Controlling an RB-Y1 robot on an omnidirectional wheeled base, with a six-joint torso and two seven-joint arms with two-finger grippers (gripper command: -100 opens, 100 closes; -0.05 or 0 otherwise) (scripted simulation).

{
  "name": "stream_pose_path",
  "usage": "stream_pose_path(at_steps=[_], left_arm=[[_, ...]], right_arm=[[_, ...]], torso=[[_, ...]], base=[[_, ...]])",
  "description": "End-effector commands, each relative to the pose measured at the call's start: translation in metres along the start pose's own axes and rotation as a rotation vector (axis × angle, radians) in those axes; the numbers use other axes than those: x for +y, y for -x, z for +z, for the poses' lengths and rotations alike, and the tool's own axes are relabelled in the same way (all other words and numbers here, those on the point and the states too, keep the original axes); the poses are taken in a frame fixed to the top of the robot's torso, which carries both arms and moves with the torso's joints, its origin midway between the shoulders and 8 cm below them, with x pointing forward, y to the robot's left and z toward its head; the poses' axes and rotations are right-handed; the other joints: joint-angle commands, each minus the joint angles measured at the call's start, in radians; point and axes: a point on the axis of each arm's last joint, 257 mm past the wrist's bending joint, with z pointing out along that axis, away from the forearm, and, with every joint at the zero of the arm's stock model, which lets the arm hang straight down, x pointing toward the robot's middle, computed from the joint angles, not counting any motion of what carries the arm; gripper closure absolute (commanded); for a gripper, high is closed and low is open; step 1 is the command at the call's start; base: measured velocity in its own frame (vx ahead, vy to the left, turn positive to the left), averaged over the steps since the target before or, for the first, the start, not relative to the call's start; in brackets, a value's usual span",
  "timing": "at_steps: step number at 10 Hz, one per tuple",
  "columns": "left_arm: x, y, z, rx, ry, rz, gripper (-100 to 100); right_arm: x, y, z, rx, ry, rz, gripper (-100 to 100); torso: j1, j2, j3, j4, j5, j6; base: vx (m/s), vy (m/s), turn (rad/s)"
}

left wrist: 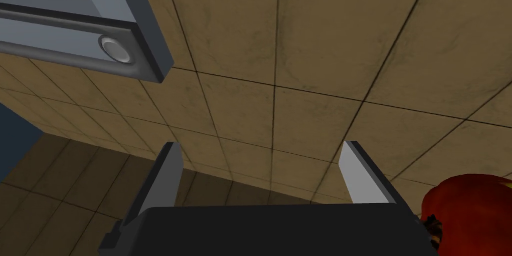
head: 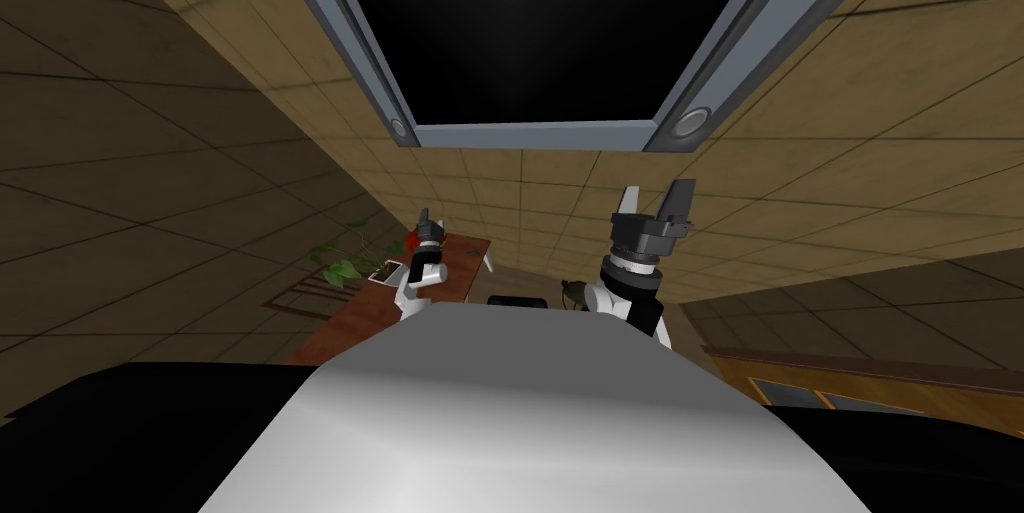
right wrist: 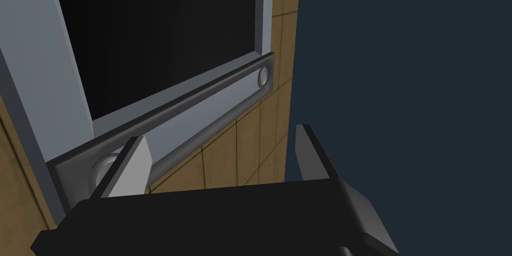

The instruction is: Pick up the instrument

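A reddish-brown table (head: pixel 365 317) stands to my front left. On its far end lies a red rounded object (head: pixel 412 237), seen close beside my left hand's body as a glossy red lump (left wrist: pixel 470 213). Whether it is the instrument I cannot tell. My left gripper (head: pixel 428 221) hovers over that end of the table, open (left wrist: pixel 261 144), pointing at the tiled wall with nothing between its fingers. My right gripper (head: pixel 657 192) is raised to the right of the table, open (right wrist: pixel 221 133) and empty.
A leafy green plant (head: pixel 345 262) and a flat white-edged card (head: pixel 385 274) sit on the table's left side. A small black object (head: pixel 517 301) lies just past my chest. A low wooden cabinet (head: pixel 860 382) stands at the right. A grey-framed window (head: pixel 400 127) with a black area is ahead.
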Motion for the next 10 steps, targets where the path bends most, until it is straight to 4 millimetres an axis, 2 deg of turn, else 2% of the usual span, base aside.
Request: stream_pose_path(at_steps=[1, 6, 7, 8, 9, 10], left_arm=[[0.019, 0.007, -0.001, -0.017, 0.042, -0.006, -100], [0.077, 0.036, 0.006, -0.09, 0.188, -0.054, -100], [0.092, 0.039, 0.0, -0.098, 0.219, -0.054, -100], [0.096, 0.04, -0.001, -0.1, 0.226, -0.054, -100], [0.114, 0.047, -0.001, -0.121, 0.274, -0.073, -100], [0.122, 0.048, -0.004, -0.125, 0.291, -0.073, -100]], right_arm=[[0.0, 0.0, 0.0, 0.0, 0.0, 0.0, 0], [0.0, 0.0, 0.0, 0.0, 0.0, 0.0, 0], [0.0, 0.0, 0.0, 0.0, 0.0, 0.0, 0], [0.0, 0.0, 0.0, 0.0, 0.0, 0.0, 0], [0.0, 0.0, 0.0, 0.0, 0.0, 0.0, 0], [0.0, 0.0, 0.0, 0.0, 0.0, 0.0, 0]], torso=[[0.0, 0.0, 0.0, 0.0, 0.0, 0.0], [0.001, 0.0, 0.0, 0.0, 0.0, 0.0], [0.001, 0.0, 0.0, 0.0, 0.0, 0.0], [0.001, 0.0, 0.0, 0.0, 0.0, 0.0], [0.0, -0.001, 0.0, 0.0, 0.0, 0.0], [0.0, -0.001, 0.0, 0.0, 0.0, 0.0]], base=[[-0.028, 0.014, -0.056], [-0.032, 0.019, -0.061], [-0.02, 0.018, -0.043], [-0.012, 0.007, 0.005], [-0.014, 0.01, -0.056], [-0.012, 0.015, -0.054]])
